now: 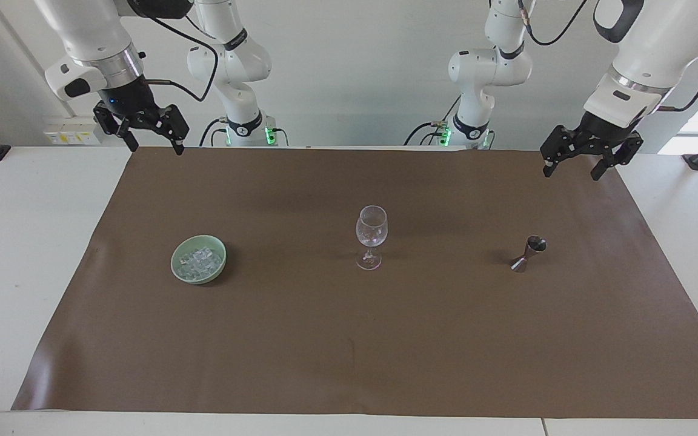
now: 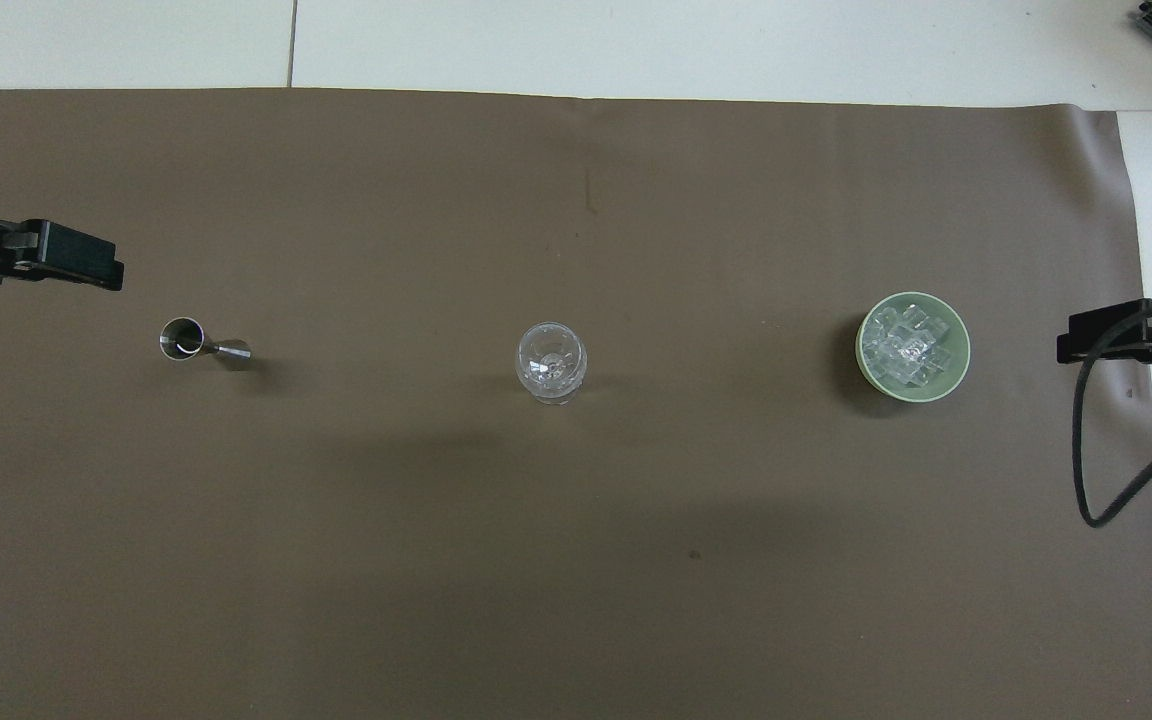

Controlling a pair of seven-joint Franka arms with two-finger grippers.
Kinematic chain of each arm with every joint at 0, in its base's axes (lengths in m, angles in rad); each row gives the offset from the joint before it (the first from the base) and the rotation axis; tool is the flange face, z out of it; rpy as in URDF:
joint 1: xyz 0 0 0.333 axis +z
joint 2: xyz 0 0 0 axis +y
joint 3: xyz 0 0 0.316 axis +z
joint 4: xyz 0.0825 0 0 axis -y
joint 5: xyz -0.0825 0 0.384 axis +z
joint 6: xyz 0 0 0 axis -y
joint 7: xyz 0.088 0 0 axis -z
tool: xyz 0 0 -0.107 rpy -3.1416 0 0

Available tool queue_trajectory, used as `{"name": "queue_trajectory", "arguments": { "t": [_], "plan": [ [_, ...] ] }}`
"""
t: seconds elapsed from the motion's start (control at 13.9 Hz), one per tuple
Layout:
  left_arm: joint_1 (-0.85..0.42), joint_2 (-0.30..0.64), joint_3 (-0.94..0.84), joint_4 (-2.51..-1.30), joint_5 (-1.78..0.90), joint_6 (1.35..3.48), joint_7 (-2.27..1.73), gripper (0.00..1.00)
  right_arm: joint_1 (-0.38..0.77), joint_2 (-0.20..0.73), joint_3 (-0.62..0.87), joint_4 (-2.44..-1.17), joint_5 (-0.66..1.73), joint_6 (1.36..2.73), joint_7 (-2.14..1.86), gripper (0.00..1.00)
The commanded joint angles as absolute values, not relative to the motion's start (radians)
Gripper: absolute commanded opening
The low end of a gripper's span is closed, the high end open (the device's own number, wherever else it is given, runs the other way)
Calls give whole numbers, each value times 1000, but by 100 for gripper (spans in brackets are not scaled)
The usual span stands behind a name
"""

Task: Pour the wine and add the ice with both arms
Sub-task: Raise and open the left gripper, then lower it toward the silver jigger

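On a brown mat [image 1: 349, 339] covering the white worktop [image 1: 22, 242], three things stand in a row midway between the worktop's long edges.
A green bowl [image 1: 174, 270] heaped with ice [image 1: 200, 261] sits toward the right arm's end, a clear wine glass [image 1: 371, 233] stands upright at the middle, and a small metal measuring cup [image 1: 528, 253] stands toward the left arm's end. The left claw [image 1: 572, 171] hangs high above the mat's end near the measuring cup, jaws wide apart, empty. The right claw [image 1: 154, 147] hangs over the mat's other end, also spread and empty.
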State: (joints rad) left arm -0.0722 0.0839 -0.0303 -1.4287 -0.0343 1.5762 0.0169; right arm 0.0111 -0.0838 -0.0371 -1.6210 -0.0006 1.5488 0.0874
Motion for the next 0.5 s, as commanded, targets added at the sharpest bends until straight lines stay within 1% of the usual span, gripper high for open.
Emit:
{"name": "queue_trajectory", "arguments": {
  "t": [0.0,0.29,0.43],
  "plan": [
    [-69,198,-26,-1295,-43,1566,23,100,11,-100,-37,-1632,8,1537,67,100],
    [-71,316,-28,-1189,-43,1580,21,100,11,-100,-37,-1632,8,1537,67,100],
    [-69,360,-26,-1157,-43,1595,23,100,11,-100,-37,-1632,8,1537,67,100]
  ]
}}
